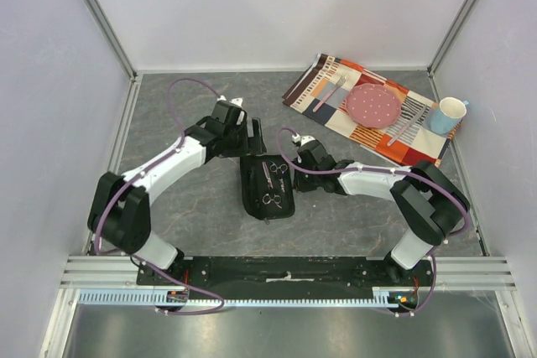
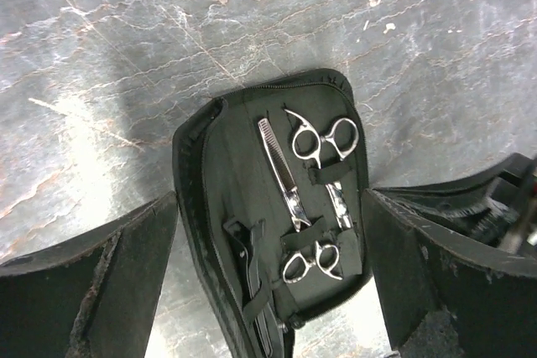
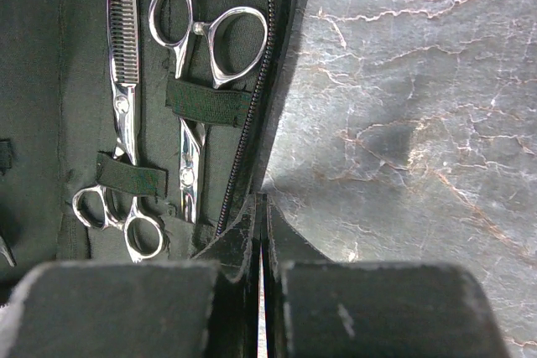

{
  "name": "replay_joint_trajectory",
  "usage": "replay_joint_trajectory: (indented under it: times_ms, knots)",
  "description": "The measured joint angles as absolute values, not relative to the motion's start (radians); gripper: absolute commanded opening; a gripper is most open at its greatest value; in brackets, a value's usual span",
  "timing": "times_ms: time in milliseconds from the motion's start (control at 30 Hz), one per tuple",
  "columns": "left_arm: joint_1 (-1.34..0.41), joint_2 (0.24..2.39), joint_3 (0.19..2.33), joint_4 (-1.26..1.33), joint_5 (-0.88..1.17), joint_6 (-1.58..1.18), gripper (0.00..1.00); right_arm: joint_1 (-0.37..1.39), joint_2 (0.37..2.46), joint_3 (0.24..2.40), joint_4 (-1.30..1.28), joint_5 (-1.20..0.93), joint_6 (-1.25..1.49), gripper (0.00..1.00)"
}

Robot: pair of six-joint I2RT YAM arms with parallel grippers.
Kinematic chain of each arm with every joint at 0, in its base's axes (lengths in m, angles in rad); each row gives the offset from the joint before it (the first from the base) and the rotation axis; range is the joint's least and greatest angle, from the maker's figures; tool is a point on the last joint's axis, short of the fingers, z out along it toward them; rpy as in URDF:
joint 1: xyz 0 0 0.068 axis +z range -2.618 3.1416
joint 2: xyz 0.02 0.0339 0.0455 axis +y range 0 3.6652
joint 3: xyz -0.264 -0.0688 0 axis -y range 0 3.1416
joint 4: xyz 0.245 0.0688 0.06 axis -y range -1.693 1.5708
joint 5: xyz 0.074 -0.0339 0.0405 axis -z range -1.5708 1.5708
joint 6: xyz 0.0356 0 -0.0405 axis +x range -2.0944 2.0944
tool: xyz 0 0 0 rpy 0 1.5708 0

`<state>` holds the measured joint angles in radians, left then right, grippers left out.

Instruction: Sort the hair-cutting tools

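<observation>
Silver thinning scissors [image 2: 289, 189] and plain scissors [image 3: 188, 161] strapped side by side inside open black case [image 2: 226, 182] | case flat on grey marbled table [image 2: 126, 56] | left gripper [image 2: 268, 207] wide open above case | right gripper [image 3: 261, 232] closed at case's zip edge

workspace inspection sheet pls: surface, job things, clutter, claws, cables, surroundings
surface: grey marbled table
job's things: toothed scissors and plain scissors strapped inside open black case; clips not made out
clutter: striped placemat with pink plate, fork, knife, cup, far right
claws: left claw open over the case; right claw shut, seemingly pinching its rim
cables: purple cables loop along both arms
surroundings: pale walls, metal frame
</observation>
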<state>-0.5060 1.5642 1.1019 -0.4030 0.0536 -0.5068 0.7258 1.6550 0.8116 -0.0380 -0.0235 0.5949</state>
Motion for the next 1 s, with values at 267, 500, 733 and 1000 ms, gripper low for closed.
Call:
replay_joint_trajectory:
  times_ms: [267, 500, 733, 1000]
  knots:
    - [-0.505, 1.267, 1.065, -0.454, -0.041, -0.520, 0.25, 0.727, 1.666, 0.809, -0.007, -0.034, 0.595, 0.00]
    - [-0.476, 1.092, 0.896, -0.494, -0.104, -0.550, 0.02, 0.727, 1.673, 0.809, 0.011, -0.046, 0.595, 0.00]
    - [-0.466, 1.123, 0.757, -0.494, -0.094, -0.584, 0.02, 0.727, 1.675, 0.809, 0.015, -0.049, 0.593, 0.00]
    - [-0.466, 1.166, 0.670, -0.427, -0.041, -0.616, 0.02, 0.727, 1.676, 0.809, 0.015, -0.050, 0.591, 0.00]
